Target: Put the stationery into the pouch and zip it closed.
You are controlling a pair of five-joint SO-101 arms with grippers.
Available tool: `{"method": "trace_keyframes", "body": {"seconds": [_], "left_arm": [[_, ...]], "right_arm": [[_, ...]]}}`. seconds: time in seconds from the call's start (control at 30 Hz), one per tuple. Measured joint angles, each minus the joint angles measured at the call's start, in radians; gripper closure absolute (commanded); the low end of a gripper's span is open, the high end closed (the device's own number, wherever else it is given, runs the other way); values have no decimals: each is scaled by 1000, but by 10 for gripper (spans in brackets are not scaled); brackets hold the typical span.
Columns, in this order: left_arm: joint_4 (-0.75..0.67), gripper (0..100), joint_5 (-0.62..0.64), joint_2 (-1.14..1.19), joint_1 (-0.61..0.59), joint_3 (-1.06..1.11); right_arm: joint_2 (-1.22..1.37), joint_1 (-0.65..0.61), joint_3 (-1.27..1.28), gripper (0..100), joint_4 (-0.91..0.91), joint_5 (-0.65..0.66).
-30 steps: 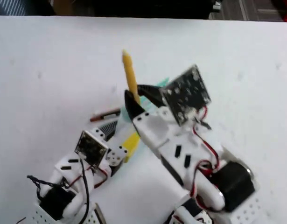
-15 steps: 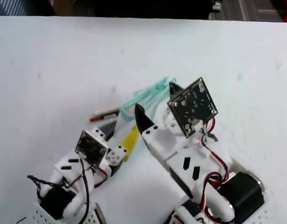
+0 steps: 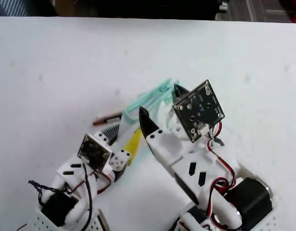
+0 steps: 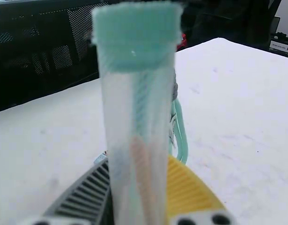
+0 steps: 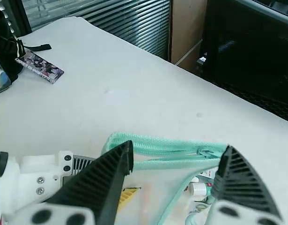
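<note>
Near the middle of the table (image 3: pixel 51 57) lies the translucent pouch (image 3: pixel 150 98) with its teal zip. It looks light, limp and slippery, likely to sag and fold unless it is pinched by the stiffer zip tape or the zip pull (image 5: pixel 204 152). The left end effector (image 3: pixel 124 133) is clamped on one end of it, an orange stick (image 4: pixel 140 178) showing inside, while the right end effector (image 5: pixel 177 153) hovers just above the zip edge, jaws spread wide and gripping nothing.
</note>
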Motion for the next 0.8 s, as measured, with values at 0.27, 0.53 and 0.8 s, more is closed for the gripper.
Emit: {"method": "trace_keyframes", "body": {"seconds": [0.27,0.53,0.8], "left_arm": [[0,978,0,0,0,0],[0,978,0,0,-80,-2],[0,978,-2,0,-348,-95]], "right_arm": [[0,153,0,718,-17,6],[2,442,0,719,-129,6],[95,511,23,719,-195,6]]}}
